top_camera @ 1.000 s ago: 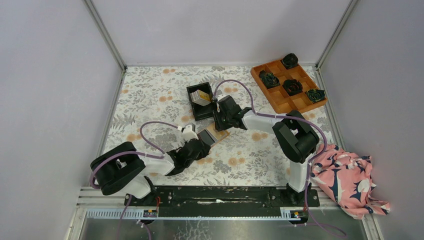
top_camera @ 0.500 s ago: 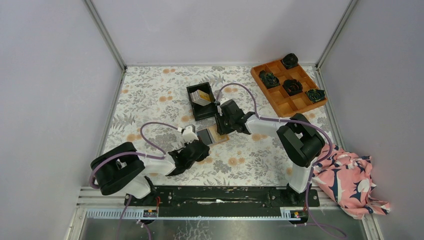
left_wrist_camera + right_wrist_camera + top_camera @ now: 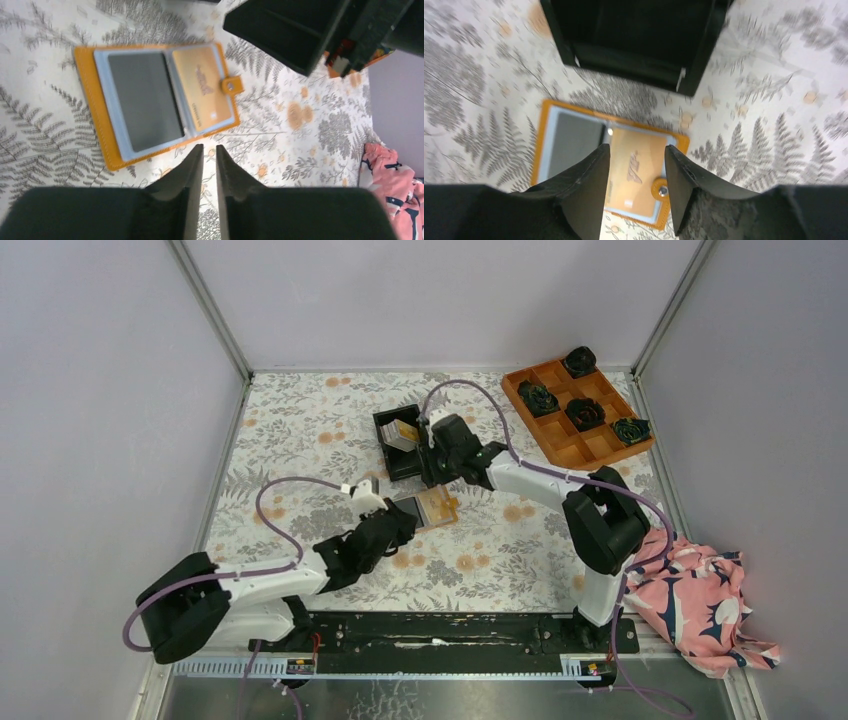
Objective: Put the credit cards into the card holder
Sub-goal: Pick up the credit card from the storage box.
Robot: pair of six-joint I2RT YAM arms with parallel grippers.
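While the card holder (image 3: 172,100) lies open and flat on the floral bench (image 3: 300,440), just in front of the black bin (image 3: 392,452), both arms reach in toward it. Its orange-tan cover frames two light blue pockets: the left pocket shows a dark grey card (image 3: 145,102) and the right a tan card (image 3: 202,92), with the snap tab lying across the tan card's edge. More credit cards (image 3: 403,432) stand stacked at the far end of the bin. The left gripper (image 3: 209,152) hangs just off the holder's near edge, its fingers almost together with only a narrow slit between them and nothing in it. The right gripper (image 3: 638,152) hovers above the holder on the bin side, fingers partly open and empty. An orange tray of dark rosettes (image 3: 575,410) sits at the far right corner, and a pink patterned cloth (image 3: 700,600) lies at the bench's right edge.
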